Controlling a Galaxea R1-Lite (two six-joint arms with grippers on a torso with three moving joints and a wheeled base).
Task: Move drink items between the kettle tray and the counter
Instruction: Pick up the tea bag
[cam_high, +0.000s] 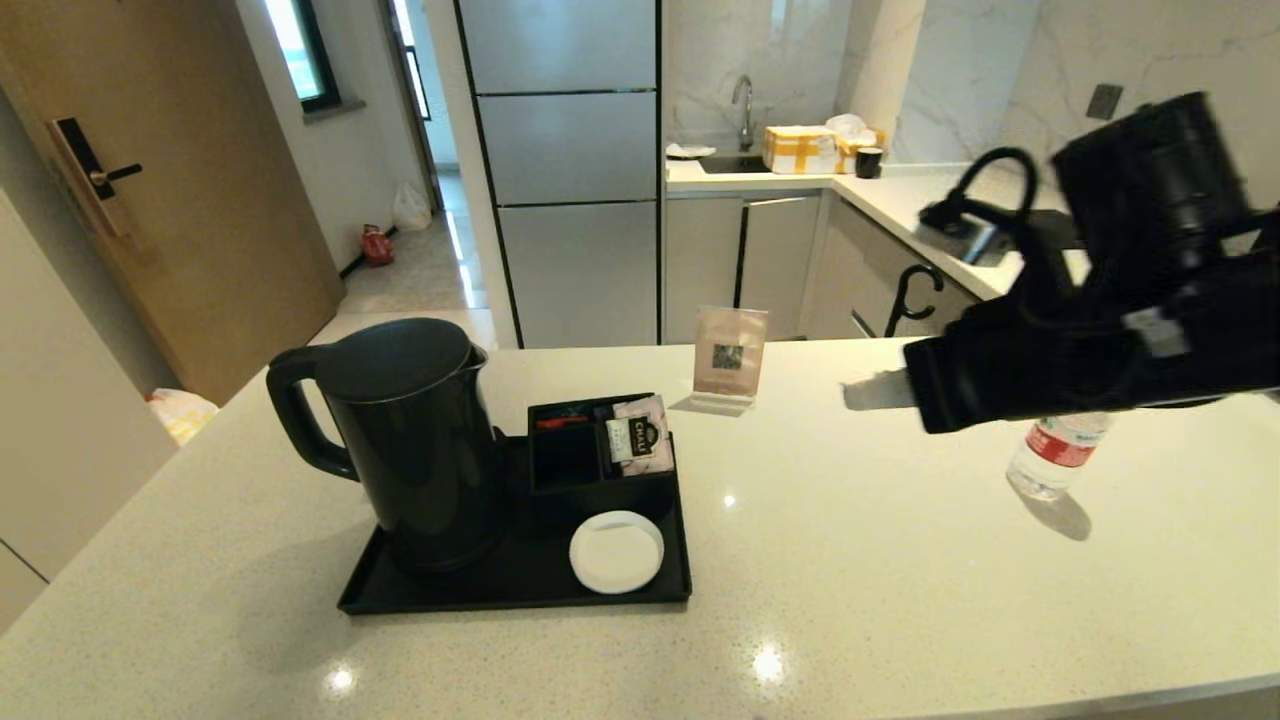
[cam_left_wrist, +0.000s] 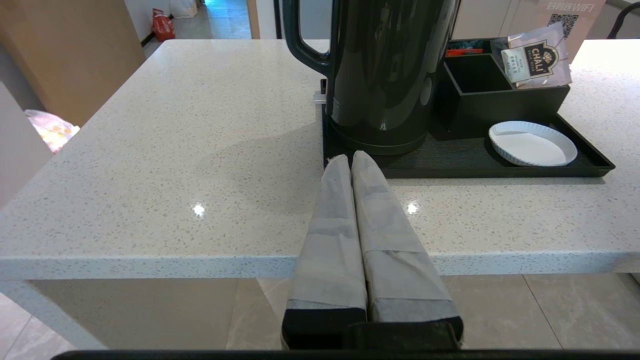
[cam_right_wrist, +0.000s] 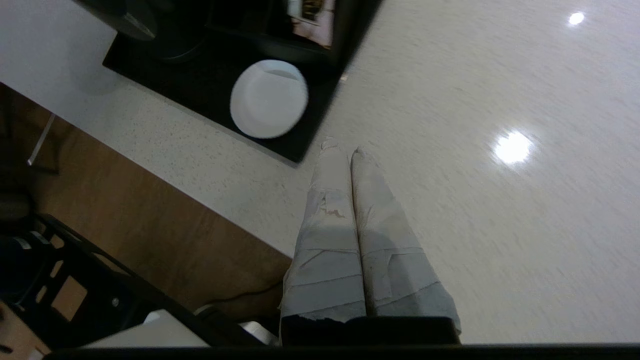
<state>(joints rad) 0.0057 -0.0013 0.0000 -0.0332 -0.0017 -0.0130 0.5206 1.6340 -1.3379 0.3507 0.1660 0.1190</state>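
The clear water bottle (cam_high: 1058, 455) with its red label stands on the speckled counter (cam_high: 850, 600) at the right, its top hidden behind my right arm. The pale tea sachet (cam_high: 640, 435) (cam_left_wrist: 537, 57) leans in the small black box on the black kettle tray (cam_high: 520, 590) (cam_left_wrist: 450, 165). My right gripper (cam_high: 862, 393) (cam_right_wrist: 342, 150) hangs shut and empty above the counter, between tray and bottle, just off the tray's corner (cam_right_wrist: 305, 135). My left gripper (cam_left_wrist: 350, 160) is shut and empty, low at the counter's front edge before the tray.
On the tray stand a black kettle (cam_high: 410, 440) (cam_left_wrist: 390, 75), the compartment box (cam_high: 570, 460) and a white dish (cam_high: 617, 552) (cam_right_wrist: 269, 98). An upright QR card (cam_high: 728, 360) stands behind the tray. A second counter with a sink lies at the back right.
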